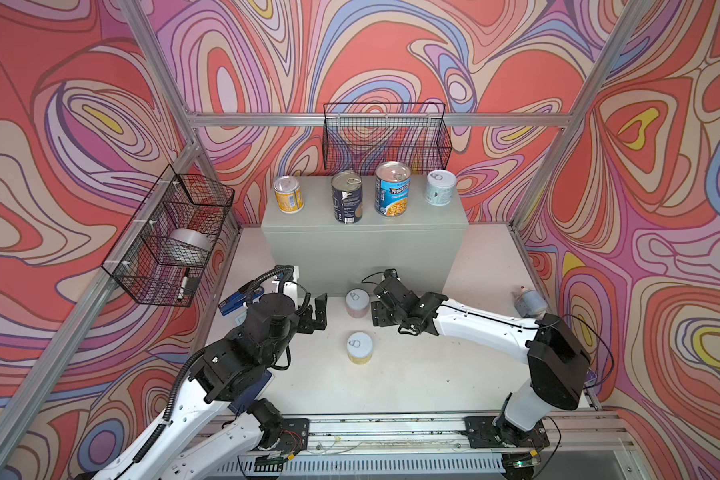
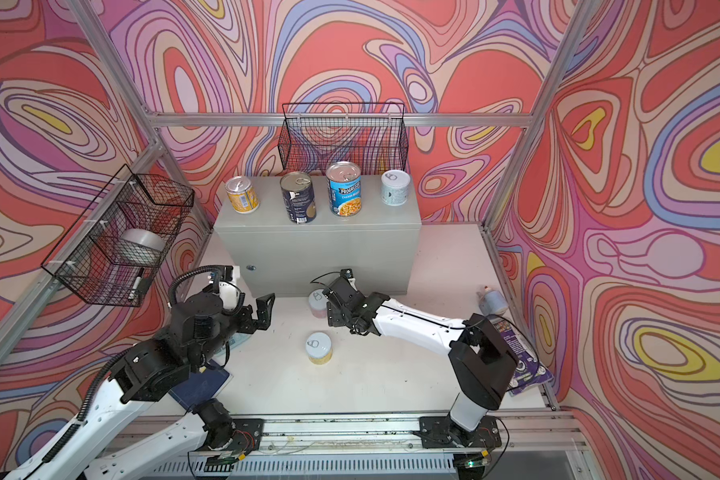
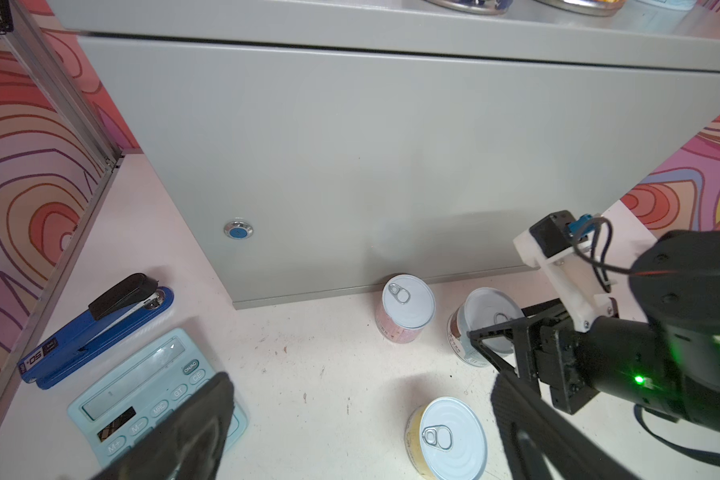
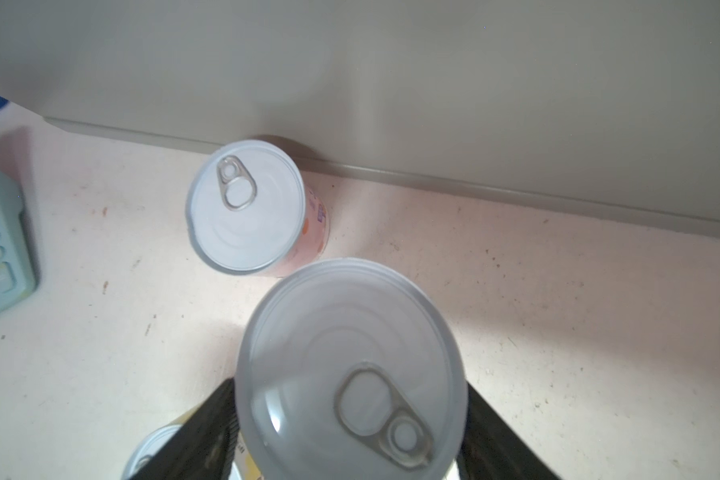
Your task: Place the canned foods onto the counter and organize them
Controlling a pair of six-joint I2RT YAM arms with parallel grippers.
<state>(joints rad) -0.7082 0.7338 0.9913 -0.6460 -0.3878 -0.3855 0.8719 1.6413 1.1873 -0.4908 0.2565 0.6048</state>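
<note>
On the grey counter point(image 1: 362, 245) stand an orange-yellow can point(image 1: 288, 194), a dark navy can point(image 1: 346, 197), the blue Progresso can point(image 1: 392, 189) and a pale blue can point(image 1: 440, 187). On the white table in front of it are a pink can point(image 1: 357, 303) and a yellow can point(image 1: 359, 347). My right gripper point(image 1: 385, 307) is shut on a short pale can point(image 4: 350, 365), fingers against both sides of it, beside the pink can point(image 4: 246, 208). Both top views hide this held can point(image 3: 485, 309) under the gripper. My left gripper point(image 1: 316, 313) hangs open and empty, left of the pink can.
A blue stapler point(image 3: 96, 328) and a pale blue calculator point(image 3: 142, 386) lie by the counter's left front corner. A capped bottle point(image 1: 528, 301) lies at the table's right edge, near a purple packet point(image 2: 528, 370). Wire baskets point(image 1: 385, 137) hang on the walls; the left one point(image 1: 171, 237) holds a tape roll.
</note>
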